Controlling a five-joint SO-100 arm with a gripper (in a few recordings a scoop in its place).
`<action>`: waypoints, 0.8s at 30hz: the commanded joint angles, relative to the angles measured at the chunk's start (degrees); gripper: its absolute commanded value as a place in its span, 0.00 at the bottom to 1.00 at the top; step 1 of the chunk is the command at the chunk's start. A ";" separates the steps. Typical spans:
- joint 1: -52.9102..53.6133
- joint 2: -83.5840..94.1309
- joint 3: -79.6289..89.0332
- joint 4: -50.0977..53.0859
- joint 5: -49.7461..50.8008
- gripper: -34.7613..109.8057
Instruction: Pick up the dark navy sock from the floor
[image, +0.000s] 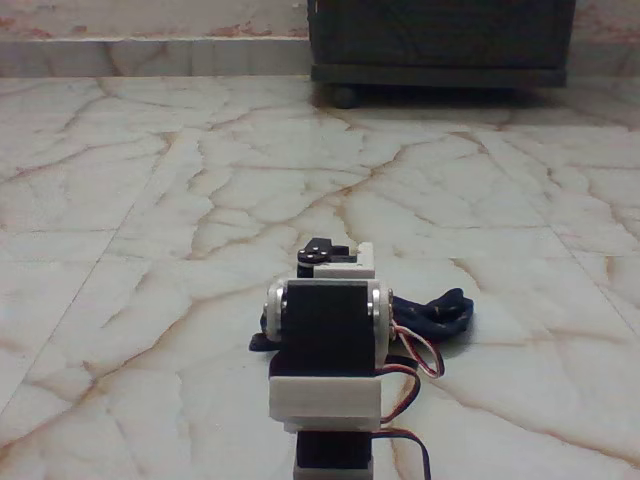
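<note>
The sock (440, 312) lies on the floor (150, 250), just behind the arm (327, 350) and poking out to its right. The arm partly hides the end effector (325, 252), so its state cannot be told. A dark cabinet (440, 40) stands far back.

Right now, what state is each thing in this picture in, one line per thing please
sock: limp on the floor, mostly hidden behind the arm.
arm: held up clear of the sock, its back to the camera.
gripper: partly hidden behind the arm's body; open or shut cannot be told.
floor: glossy, bare around the arm.
cabinet: standing on the floor at the back; one round foot shows.
</note>
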 joint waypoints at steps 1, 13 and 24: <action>0.18 1.49 0.00 5.62 -3.16 0.24; 0.44 0.35 -0.09 5.36 -2.55 0.24; 1.23 -19.60 -25.31 19.78 6.33 0.24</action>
